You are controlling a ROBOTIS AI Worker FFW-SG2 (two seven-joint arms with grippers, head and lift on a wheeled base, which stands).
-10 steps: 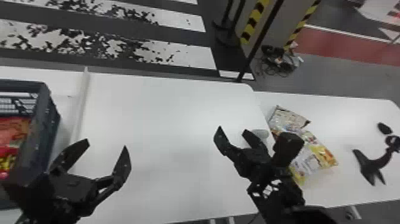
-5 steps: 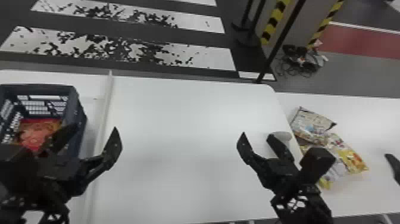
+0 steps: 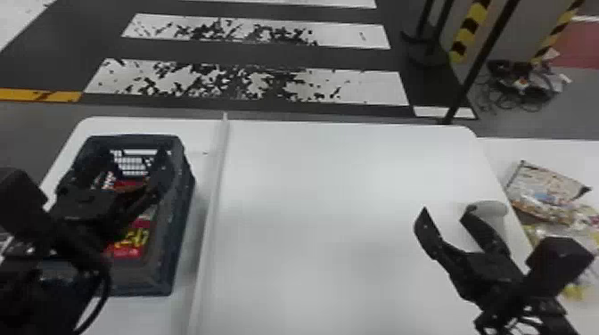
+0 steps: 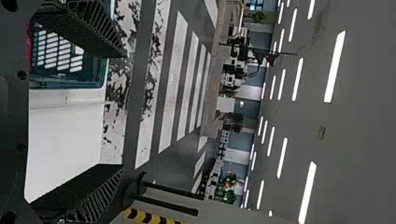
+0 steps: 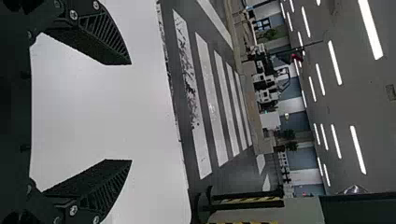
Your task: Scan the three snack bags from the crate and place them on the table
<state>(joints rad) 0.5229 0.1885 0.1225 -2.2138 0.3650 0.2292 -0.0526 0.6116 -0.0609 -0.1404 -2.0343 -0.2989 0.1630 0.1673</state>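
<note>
Red bags point(image 3: 129, 251) are seemingly awaiting scanning under the spread left fingers point(image 4: 86, 193); paler bags point(image 3: 541, 185), likely done, are lying beyond the parted right fingers point(image 3: 426, 229).

Crate point(image 3: 177, 231) left on table point(image 3: 312, 214), snack bags point(image 3: 546, 187) right.

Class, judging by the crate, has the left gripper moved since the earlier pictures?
Yes, leftward: the left gripper's fingertips, first right of the crate, are now over it.
</note>
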